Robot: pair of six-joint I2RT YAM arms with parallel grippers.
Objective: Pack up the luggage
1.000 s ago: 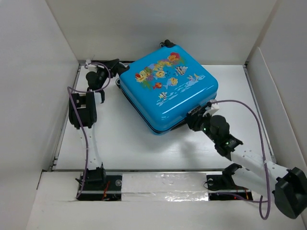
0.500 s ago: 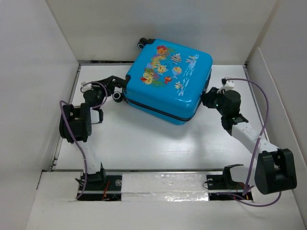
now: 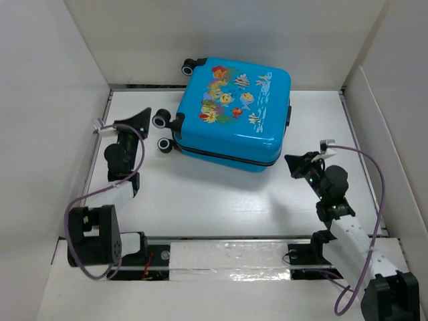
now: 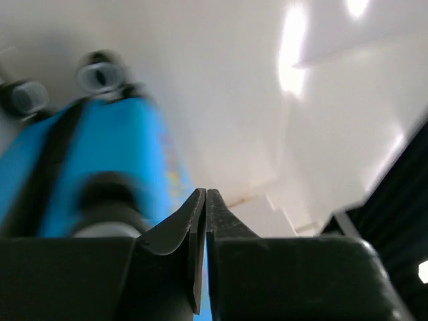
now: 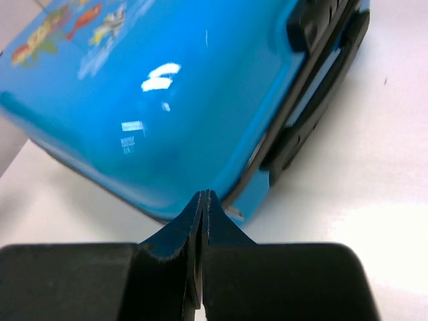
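Where the case is: The small bright-blue hard plastic suitcase [image 3: 234, 114] with fish pictures lies flat on the white table [image 3: 200, 194]. It is at the far middle, with its lid shut.
Which way it lies: Its long way runs left to right, a bit tilted. The black-and-white round wheels [image 3: 160, 120] are on the left end. The black plastic carry handle [image 3: 289, 114] is on the right end.
Left gripper: The left gripper [image 3: 144, 112] has its two black fingers pressed together and holds nothing. It sits just beside the wheels and does not touch them.
Right gripper: The right gripper [image 3: 290, 160] is pressed together too, with nothing in it. Its tip points at the near right corner of the suitcase, just beside it. I cannot tell if it touches.
Who is nearer: Both are close. The left one is nearer the wheels, and the right one is nearer the handle end.
Room to move: There is bare table on the near side, between the suitcase and the arms. The far side is up by the white back wall [image 3: 221, 40], so there is little room there. Each side has a strip of table before the side walls.
My guess: The suitcase looks closed up, and I see nothing left out to pack. What is inside is hidden.
Watch out: It has wheels and smooth sides, so a push may make it slide or turn.
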